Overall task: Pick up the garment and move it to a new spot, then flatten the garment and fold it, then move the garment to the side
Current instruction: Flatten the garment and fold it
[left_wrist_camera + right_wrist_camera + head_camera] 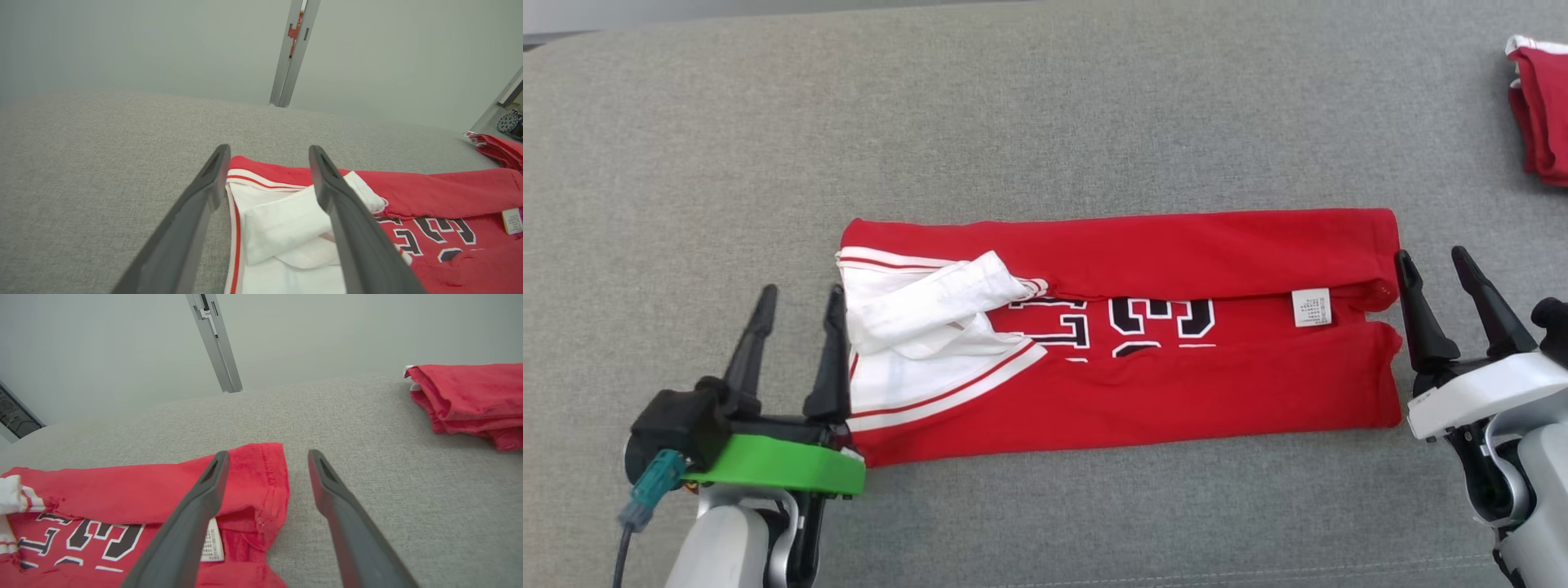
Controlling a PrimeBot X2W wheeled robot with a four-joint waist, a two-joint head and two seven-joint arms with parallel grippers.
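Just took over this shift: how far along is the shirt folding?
Done: the red shirt lies flat, both long edges folded in to make a strip. In hand: nothing; the left gripper and right gripper stand open at its ends. Left: folding the strip across, then moving it aside.

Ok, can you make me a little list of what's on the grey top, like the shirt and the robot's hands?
surface: grey fabric
garment: red shirt, folded into a long strip, lying flat
sleeve: white sleeve, lying on the strip's left part
tag: white label, near the right end
left gripper: open, at the shirt's left end
right gripper: open, at the shirt's right end
other clothes: folded red pile, far right, apart from the shirt
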